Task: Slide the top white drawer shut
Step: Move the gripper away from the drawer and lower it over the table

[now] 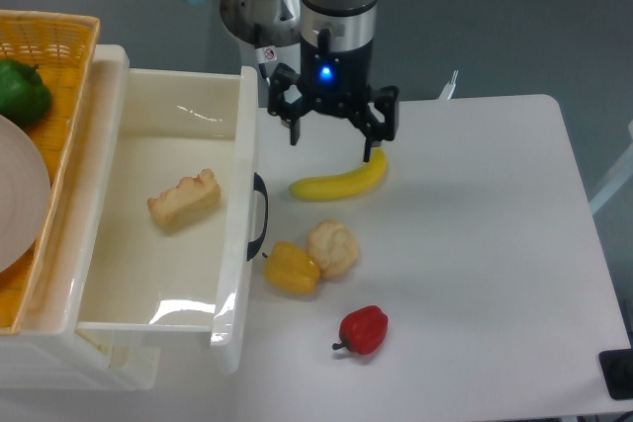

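The top white drawer (129, 294) stands pulled out to the right from its cabinet at the left. Its front panel (237, 234) carries a black curved handle (259, 216). A toast-like piece of bread (184, 201) lies inside the tray. My gripper (332, 145) hangs open above the table, just right of the drawer's far front corner. Its right fingertip is close over the end of a yellow banana (341, 180). Nothing is held between the fingers.
A yellow pepper (290, 269), a pale cauliflower (332, 247) and a red pepper (364, 329) lie right of the drawer front. A wicker basket (69, 42) with a green pepper (22, 91) and a plate (20, 195) sits on the cabinet top.
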Available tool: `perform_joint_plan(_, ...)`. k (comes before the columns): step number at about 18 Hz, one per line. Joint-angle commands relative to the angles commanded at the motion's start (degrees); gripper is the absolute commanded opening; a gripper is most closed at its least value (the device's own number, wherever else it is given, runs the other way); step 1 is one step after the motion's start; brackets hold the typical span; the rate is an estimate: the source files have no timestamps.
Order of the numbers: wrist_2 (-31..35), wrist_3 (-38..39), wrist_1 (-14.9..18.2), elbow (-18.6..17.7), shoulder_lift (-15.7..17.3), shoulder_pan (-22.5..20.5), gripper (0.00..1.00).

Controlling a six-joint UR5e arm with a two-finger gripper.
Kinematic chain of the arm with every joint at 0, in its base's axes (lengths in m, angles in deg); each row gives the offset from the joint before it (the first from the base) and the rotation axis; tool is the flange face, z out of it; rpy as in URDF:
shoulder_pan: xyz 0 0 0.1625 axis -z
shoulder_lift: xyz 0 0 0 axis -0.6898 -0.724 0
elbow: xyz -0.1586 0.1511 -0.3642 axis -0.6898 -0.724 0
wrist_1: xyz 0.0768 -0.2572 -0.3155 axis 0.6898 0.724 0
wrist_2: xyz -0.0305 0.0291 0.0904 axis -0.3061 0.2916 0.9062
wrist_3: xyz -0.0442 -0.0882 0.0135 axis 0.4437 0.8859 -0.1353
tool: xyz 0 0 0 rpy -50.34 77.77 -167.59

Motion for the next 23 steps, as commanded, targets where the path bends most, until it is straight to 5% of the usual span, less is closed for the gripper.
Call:
perform_joint_plan(11, 0.88, -3.17, -0.09, -1.23, -0.70, -5.46, 1.00)
perform_joint_plan(23, 4.39, 0.86, -0.97, -4.48, -5.36, -8.45, 1.00)
